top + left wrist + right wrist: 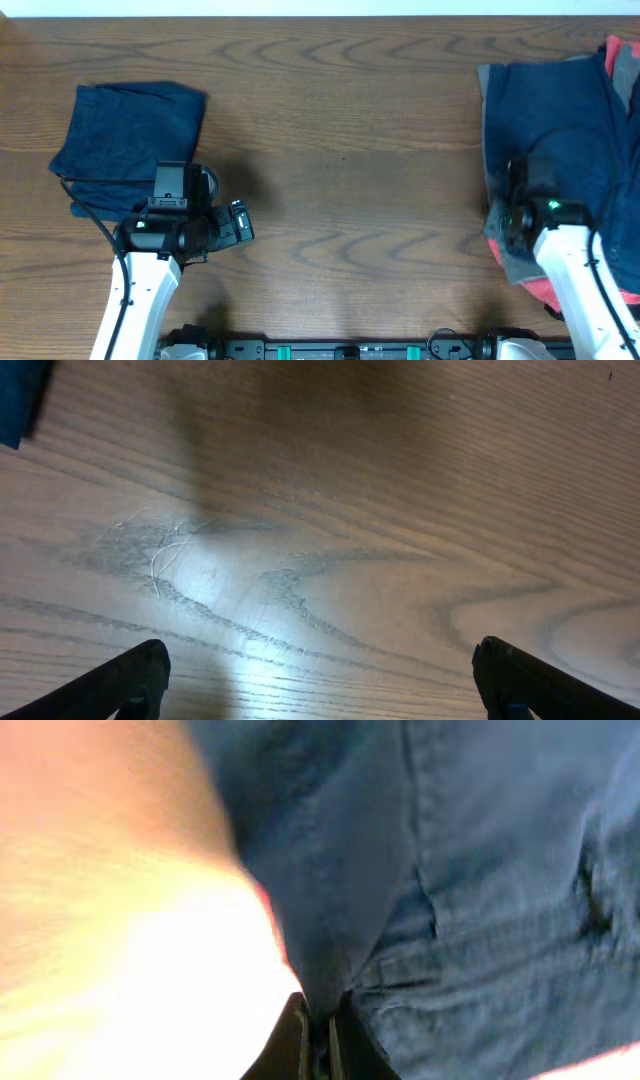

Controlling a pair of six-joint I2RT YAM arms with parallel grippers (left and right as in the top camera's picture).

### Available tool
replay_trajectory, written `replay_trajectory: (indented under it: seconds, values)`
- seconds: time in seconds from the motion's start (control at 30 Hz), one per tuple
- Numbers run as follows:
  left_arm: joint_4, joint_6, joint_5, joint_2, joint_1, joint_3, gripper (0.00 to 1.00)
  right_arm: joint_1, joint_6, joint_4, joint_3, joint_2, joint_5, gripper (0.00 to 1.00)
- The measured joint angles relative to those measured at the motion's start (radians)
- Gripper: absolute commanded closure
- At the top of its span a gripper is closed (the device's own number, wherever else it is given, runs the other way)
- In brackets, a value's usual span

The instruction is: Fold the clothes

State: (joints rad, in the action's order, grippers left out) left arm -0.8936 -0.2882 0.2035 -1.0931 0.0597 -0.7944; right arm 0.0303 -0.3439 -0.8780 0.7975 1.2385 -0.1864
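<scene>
A folded navy garment lies at the far left of the wooden table; only its corner shows in the left wrist view. My left gripper is open and empty over bare wood, just right of and below that garment. At the right edge a pile holds a navy garment on top of a grey one and a red one. My right gripper is shut on a fold of the navy garment at the pile's left side.
The left arm and right arm come in from the near edge. A black rail runs along the near edge. A red edge of cloth shows beside the pinched fold.
</scene>
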Motion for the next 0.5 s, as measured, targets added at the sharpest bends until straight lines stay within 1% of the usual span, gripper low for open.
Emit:
replay_trajectory:
  seconds: [0.1, 0.2, 0.5]
  values:
    - [0.0, 0.0, 0.0, 0.0, 0.0, 0.0, 0.02, -0.01, 0.034, -0.007, 0.058, -0.01, 0.056, 0.99]
    - [0.0, 0.0, 0.0, 0.0, 0.0, 0.0, 0.02, -0.009, 0.048, -0.028, 0.063, -0.012, 0.082, 0.97]
    - [0.0, 0.0, 0.0, 0.0, 0.0, 0.0, 0.02, -0.009, 0.066, -0.103, 0.063, -0.012, 0.08, 0.93]
